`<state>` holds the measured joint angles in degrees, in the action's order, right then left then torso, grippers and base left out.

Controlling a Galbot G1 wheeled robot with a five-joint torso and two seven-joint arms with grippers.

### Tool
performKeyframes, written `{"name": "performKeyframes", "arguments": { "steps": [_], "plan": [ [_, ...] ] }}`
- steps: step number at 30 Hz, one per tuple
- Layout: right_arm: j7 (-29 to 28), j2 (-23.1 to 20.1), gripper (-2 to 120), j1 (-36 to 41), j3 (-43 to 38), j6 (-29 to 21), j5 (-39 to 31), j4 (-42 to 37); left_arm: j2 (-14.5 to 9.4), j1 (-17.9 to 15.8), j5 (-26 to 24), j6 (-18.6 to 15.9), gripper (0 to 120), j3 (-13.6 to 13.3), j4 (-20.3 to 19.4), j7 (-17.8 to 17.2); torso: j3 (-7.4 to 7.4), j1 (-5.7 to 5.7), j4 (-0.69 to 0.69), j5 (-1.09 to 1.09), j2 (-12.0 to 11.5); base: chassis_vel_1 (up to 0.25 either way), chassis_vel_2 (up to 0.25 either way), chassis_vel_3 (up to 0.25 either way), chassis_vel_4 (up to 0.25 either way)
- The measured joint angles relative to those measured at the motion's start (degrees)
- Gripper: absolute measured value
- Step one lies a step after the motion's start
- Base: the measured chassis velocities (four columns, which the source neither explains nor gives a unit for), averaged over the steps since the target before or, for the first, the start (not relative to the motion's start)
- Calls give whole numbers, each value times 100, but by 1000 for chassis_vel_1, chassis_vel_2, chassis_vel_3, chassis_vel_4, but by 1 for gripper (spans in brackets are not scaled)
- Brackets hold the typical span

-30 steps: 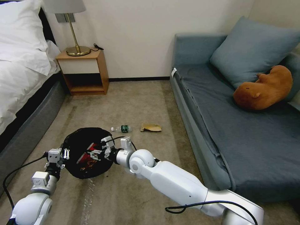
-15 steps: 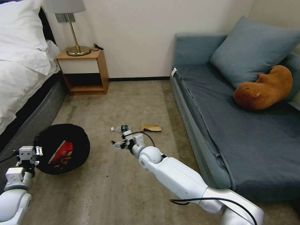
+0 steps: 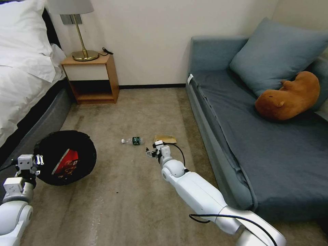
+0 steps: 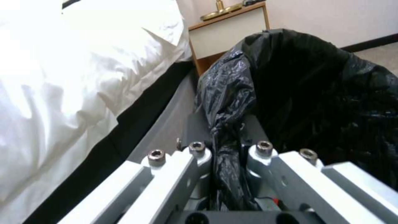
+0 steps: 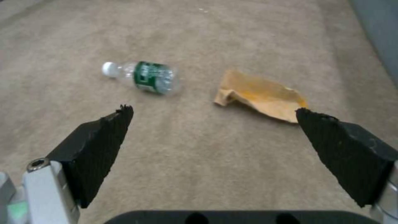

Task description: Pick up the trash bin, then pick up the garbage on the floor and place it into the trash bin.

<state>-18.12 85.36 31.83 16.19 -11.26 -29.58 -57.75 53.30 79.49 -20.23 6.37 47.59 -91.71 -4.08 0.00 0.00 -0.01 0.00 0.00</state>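
The trash bin [image 3: 78, 150], lined with a crinkled black bag [image 4: 315, 93], hangs tilted at the left near the bed, its mouth facing me. A red-and-white wrapper [image 3: 66, 161] lies inside it. My left gripper [image 3: 38, 160] is shut on the bin's bagged rim [image 4: 226, 149]. On the carpet lie two pieces of garbage: a small clear bottle [image 3: 133, 140] [image 5: 145, 76] with a green label and a crumpled brown paper bag [image 3: 165, 138] [image 5: 261, 99]. My right gripper [image 3: 152, 150] [image 5: 213, 112] hovers open just short of both, nearer the paper bag, holding nothing.
A bed [image 3: 24, 89] runs along the left, with a wooden nightstand [image 3: 91, 80] and lamp behind it. A blue-grey sofa [image 3: 246, 136] with a cushion and brown plush toy [image 3: 290, 97] borders the right. Open carpet lies between.
My right gripper left the bin and swung forward and right to the bottle and paper bag. My left arm carried the bin leftward toward the bed, then held nearly still.
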Motion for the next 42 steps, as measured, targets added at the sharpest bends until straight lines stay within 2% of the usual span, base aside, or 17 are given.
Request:
{"name": "performKeyframes", "arguments": {
  "steps": [14,42],
  "plan": [
    [-39,26,100,55,-117,4,15,15,-157,-126,-17,72,5,-71,179,2,0,0,1,0,0,0,0,0,0],
    [183,56,100,25,-102,147,112,222,-27,-48,46,122,5,-67,101,20,0,0,1,0,0,0,0,0,0]
  ]
}}
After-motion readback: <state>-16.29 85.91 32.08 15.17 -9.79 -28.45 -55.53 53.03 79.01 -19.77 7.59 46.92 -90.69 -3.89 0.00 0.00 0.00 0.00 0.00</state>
